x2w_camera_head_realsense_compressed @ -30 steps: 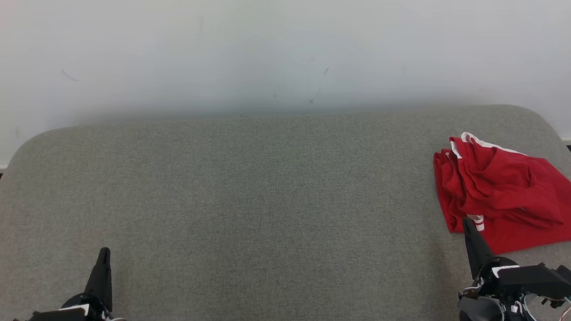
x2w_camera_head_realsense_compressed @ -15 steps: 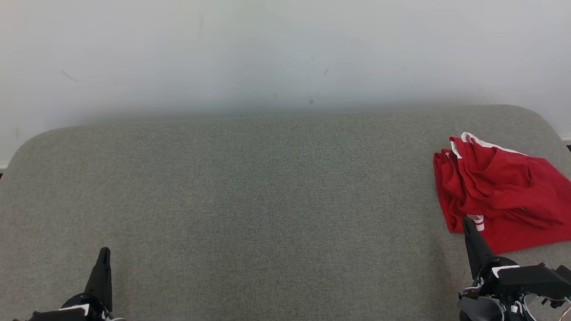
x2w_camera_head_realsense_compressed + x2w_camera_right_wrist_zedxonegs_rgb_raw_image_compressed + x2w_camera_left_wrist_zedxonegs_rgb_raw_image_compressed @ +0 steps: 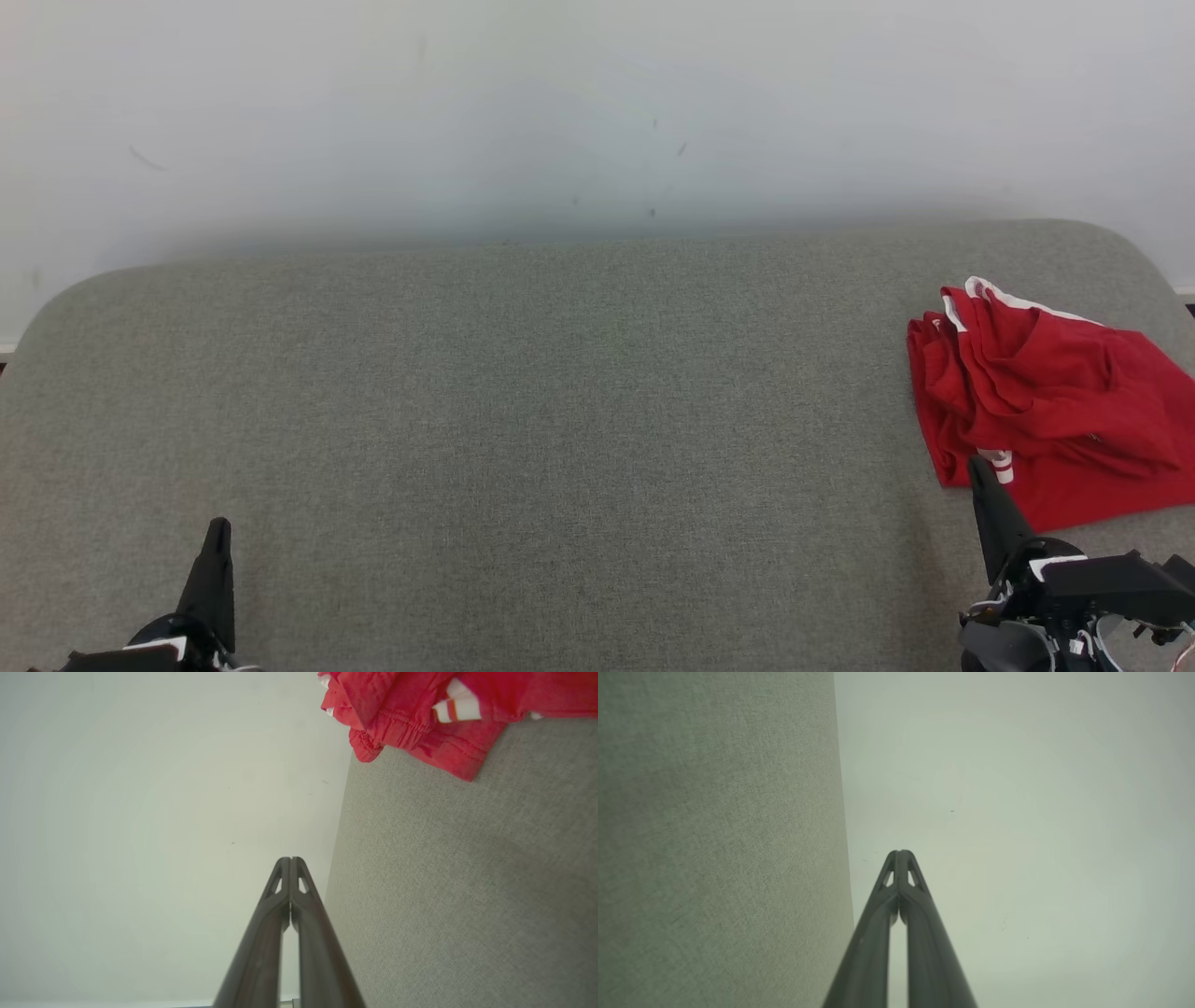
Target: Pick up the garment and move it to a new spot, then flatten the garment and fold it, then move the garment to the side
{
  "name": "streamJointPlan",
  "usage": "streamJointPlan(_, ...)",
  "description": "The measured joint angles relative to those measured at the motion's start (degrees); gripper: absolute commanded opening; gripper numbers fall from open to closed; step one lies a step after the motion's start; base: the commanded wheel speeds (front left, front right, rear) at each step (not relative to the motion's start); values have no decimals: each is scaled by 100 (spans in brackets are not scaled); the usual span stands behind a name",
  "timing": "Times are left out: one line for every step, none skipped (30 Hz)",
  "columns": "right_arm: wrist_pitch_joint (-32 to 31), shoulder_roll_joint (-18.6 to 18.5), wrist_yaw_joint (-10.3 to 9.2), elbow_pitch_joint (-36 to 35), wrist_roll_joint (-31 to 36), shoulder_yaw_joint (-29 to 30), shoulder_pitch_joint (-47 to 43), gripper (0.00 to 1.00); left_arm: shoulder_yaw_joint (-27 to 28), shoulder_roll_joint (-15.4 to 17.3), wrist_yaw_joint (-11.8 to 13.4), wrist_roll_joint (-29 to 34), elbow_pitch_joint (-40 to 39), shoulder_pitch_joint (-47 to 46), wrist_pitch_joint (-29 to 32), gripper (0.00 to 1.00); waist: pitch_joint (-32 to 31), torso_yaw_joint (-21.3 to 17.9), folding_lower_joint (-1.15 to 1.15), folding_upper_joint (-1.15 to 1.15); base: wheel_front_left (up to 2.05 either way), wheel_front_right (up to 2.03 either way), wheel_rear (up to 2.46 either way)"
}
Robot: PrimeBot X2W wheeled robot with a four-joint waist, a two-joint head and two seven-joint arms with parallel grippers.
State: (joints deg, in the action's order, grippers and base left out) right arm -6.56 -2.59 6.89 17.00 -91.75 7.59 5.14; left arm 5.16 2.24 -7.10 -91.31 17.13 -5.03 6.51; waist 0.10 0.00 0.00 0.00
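A red garment (image 3: 1046, 411) with white trim lies bunched and loosely folded at the right end of the grey fabric surface (image 3: 560, 420). In the right wrist view the garment (image 3: 420, 714) fills the upper right corner. My right gripper (image 3: 976, 467) is shut and empty, its tip just in front of the garment's near edge; its closed fingers show as the right gripper (image 3: 289, 859) in its own wrist view. At the lower left my left gripper (image 3: 218, 527) stands shut and empty, far from the garment, fingertips pressed together as the left gripper (image 3: 899, 852).
The grey padded surface has rounded far corners and ends at a pale wall (image 3: 597, 112) behind it. Open grey fabric stretches from the left gripper across the middle to the garment.
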Motion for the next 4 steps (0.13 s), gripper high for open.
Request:
streamJointPlan(0, 0, 0, 0, 0, 0, 0, 0, 0, -1, 0, 0, -1, 0, 0, 0, 0, 0, 0, 0, 0, 0, 0)
streamJointPlan(0, 0, 0, 0, 0, 0, 0, 0, 0, -1, 0, 0, -1, 0, 0, 0, 0, 0, 0, 0, 0, 0, 0)
streamJointPlan(0, 0, 0, 0, 0, 0, 0, 0, 0, -1, 0, 0, -1, 0, 0, 0, 0, 0, 0, 0, 0, 0, 0)
streamJointPlan(0, 0, 0, 0, 0, 0, 0, 0, 0, -1, 0, 0, -1, 0, 0, 0, 0, 0, 0, 0, 0, 0, 0)
